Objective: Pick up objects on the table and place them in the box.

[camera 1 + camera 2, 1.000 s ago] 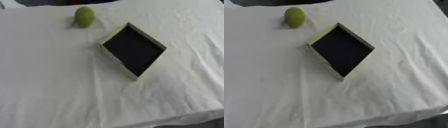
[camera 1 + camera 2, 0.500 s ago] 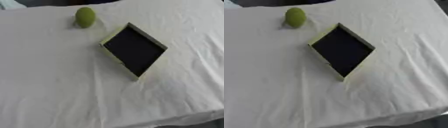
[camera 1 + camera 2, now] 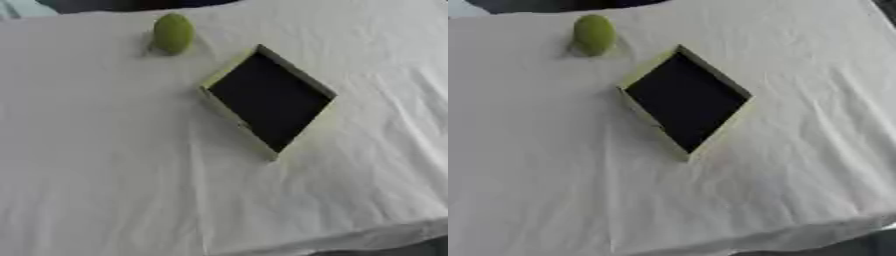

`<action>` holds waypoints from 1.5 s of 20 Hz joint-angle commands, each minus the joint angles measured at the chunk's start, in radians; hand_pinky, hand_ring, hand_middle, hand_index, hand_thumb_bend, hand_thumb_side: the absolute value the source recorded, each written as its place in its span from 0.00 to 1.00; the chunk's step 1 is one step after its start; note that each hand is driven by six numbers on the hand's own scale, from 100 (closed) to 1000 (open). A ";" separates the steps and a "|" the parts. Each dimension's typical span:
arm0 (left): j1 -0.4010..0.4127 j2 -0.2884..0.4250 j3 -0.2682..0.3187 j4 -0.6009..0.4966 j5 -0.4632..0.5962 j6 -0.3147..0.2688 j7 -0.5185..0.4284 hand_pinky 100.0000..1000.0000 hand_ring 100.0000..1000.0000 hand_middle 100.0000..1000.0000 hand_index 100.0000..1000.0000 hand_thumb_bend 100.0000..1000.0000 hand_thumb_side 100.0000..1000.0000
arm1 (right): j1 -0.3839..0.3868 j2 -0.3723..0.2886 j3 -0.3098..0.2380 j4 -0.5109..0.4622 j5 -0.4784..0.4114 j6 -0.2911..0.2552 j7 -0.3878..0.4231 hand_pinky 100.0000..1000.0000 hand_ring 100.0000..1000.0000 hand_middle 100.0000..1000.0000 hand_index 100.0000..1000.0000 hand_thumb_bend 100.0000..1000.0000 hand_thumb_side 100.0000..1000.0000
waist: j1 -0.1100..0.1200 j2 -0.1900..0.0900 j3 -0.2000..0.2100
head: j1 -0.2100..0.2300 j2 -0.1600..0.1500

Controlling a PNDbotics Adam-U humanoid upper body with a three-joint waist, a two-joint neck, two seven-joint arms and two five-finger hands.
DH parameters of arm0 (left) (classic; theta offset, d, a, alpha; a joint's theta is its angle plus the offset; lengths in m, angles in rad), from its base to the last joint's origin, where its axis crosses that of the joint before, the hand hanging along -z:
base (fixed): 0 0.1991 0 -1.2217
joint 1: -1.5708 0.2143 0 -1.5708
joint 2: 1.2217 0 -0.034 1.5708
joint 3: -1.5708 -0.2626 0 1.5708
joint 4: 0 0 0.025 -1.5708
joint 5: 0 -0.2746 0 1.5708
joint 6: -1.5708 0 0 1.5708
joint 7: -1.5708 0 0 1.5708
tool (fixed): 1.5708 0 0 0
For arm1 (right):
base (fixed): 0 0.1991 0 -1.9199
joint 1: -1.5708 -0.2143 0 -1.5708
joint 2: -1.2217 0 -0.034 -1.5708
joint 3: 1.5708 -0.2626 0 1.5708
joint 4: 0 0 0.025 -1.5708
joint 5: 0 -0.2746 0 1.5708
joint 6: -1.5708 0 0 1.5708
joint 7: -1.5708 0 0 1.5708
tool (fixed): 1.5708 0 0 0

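Green, smooth round fruit (image 3: 173, 33) sits on the white-clothed surface (image 3: 96, 150), up-left of the empty box (image 3: 270, 99). Likely light, rigid, prone to roll; cradle its sides. Neither robot hand in view.

A shallow box (image 3: 686, 100) with pale yellow-green walls and a dark inside is lying on the desk (image 3: 535, 175), turned so its corners point like a diamond. A green round fruit (image 3: 593, 33) is sitting near the far edge, up and left of the box and apart from it. A wrinkled white cloth is covering the desk.
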 commanded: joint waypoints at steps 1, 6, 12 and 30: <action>-0.037 0.042 -0.009 0.026 -0.060 0.035 -0.045 0.74 0.77 0.62 0.72 0.13 0.31 | -0.017 -0.031 -0.003 -0.016 -0.007 0.001 0.006 0.79 0.65 0.68 0.80 0.00 0.08 | 0.000 -0.021 -0.003 | 0.053 -0.013; -0.088 0.048 -0.037 0.105 -0.180 0.074 -0.121 0.76 0.78 0.64 0.74 0.15 0.31 | -0.015 -0.034 -0.002 -0.016 -0.008 0.004 0.009 0.79 0.65 0.68 0.80 0.00 0.08 | 0.004 -0.021 -0.003 | 0.085 -0.015; -0.152 0.035 -0.079 0.213 -0.263 0.089 -0.215 0.76 0.79 0.64 0.76 0.12 0.36 | -0.017 -0.034 0.002 -0.016 -0.009 0.006 0.012 0.79 0.65 0.68 0.80 0.00 0.09 | 0.005 -0.024 0.000 | 0.073 -0.007; -0.074 0.035 -0.016 0.041 -0.086 0.051 0.013 0.75 0.79 0.64 0.75 0.19 0.25 | -0.245 -0.137 0.064 -0.007 0.069 0.044 -0.091 0.80 0.74 0.75 0.82 0.04 0.01 | -0.020 -0.029 0.013 | 0.029 0.002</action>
